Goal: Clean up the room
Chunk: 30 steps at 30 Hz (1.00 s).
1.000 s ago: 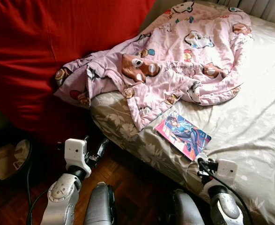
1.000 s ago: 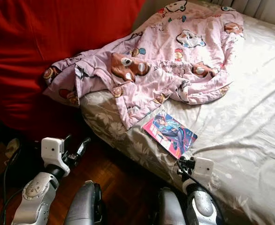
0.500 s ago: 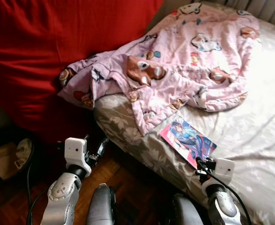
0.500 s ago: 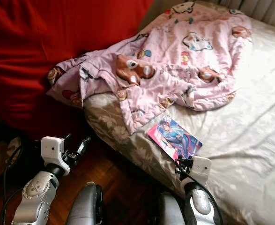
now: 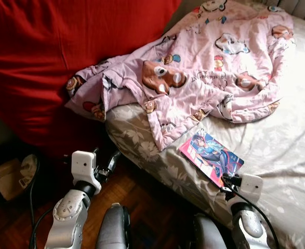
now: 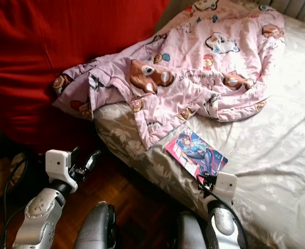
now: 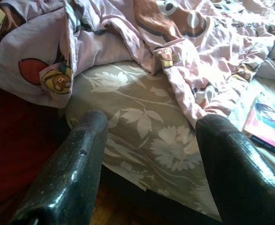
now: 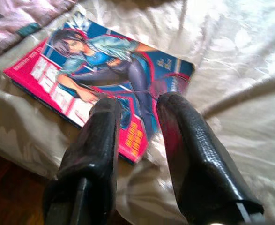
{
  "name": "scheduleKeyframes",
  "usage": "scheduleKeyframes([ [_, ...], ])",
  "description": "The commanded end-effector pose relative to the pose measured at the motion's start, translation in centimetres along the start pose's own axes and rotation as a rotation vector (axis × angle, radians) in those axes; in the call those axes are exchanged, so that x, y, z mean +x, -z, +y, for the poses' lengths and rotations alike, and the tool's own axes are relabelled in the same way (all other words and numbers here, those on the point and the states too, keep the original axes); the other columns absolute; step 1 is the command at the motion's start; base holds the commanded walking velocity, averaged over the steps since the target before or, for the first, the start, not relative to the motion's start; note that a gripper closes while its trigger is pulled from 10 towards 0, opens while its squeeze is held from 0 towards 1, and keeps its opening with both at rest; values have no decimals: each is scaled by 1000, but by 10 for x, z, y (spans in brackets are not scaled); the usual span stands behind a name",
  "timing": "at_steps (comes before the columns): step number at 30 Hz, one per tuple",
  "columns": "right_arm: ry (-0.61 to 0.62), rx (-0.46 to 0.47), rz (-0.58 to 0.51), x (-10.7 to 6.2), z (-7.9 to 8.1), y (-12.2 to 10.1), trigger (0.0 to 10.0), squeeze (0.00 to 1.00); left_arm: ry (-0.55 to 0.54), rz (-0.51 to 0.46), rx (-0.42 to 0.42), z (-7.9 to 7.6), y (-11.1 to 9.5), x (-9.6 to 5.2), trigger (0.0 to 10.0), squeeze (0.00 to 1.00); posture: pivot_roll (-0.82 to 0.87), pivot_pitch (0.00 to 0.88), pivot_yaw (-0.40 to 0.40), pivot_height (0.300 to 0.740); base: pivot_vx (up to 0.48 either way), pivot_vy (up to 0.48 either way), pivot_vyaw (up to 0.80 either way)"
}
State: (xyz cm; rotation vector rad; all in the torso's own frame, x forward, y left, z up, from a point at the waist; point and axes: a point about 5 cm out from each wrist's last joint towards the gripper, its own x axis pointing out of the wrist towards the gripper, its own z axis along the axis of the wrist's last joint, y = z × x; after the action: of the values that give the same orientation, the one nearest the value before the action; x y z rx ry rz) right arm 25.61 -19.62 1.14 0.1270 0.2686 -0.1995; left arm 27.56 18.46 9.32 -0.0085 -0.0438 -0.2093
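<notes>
The right claw (image 8: 137, 105), fingers slightly parted and gripping nothing, hangs just over the near corner of the comic book (image 5: 210, 156), apparently lined up for a pickup. The book lies flat near the bed (image 5: 292, 140) edge, just beside the rumpled pink blanket (image 5: 204, 78). The left claw (image 7: 149, 140), spread wide, idles near the mattress side, over the wooden floor (image 5: 142, 199).

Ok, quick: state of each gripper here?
Left gripper: open, empty, near the bed's edge.
Right gripper: open, empty, fingertips over the comic book.
</notes>
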Motion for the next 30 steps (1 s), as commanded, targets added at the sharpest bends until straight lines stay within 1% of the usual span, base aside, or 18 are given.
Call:
scheduleKeyframes([
  [1, 20, 2, 26, -1, -5, 5, 10000, 0, -4, 10, -4, 2, 3, -4, 10000, 0, 81, 237, -22, 622, 0, 0, 0],
  [7, 19, -3, 5, 0, -3, 3, 10000, 0, -2, 12, -2, 1, 3, -5, 10000, 0, 81, 232, -22, 588, 0, 0, 0],
  [9, 23, 14, -16, 0, -2, 2, 10000, 0, 0, 12, -3, 0, 4, -5, 10000, 0, 81, 233, -21, 588, 0, 0, 0],
  [13, 11, 5, -15, 1, 1, 2, 10000, 0, 3, 14, -2, -1, 4, -5, 10000, 0, 81, 237, -21, 588, 0, 0, 0],
  [21, -23, 22, -24, 2, 4, 0, 10000, 0, -2, 18, 4, 0, 4, -4, 10000, 0, 84, 242, -22, 588, 0, 0, 0],
  [25, -66, 22, -9, 3, 10, 2, 10000, 0, -2, 22, 6, 0, 5, -4, 10000, 0, 82, 243, -23, 588, 0, 0, 0],
  [28, -72, 25, -14, 3, 12, 2, 10000, 0, -2, 20, 7, -1, 4, -3, 10000, 0, 83, 244, -23, 588, 0, 0, 0],
  [30, -83, 22, 5, 3, 14, 4, 10000, 0, -5, 23, 23, -1, 4, -3, 10000, 0, 83, 248, -22, 588, 270, 0, 0],
])
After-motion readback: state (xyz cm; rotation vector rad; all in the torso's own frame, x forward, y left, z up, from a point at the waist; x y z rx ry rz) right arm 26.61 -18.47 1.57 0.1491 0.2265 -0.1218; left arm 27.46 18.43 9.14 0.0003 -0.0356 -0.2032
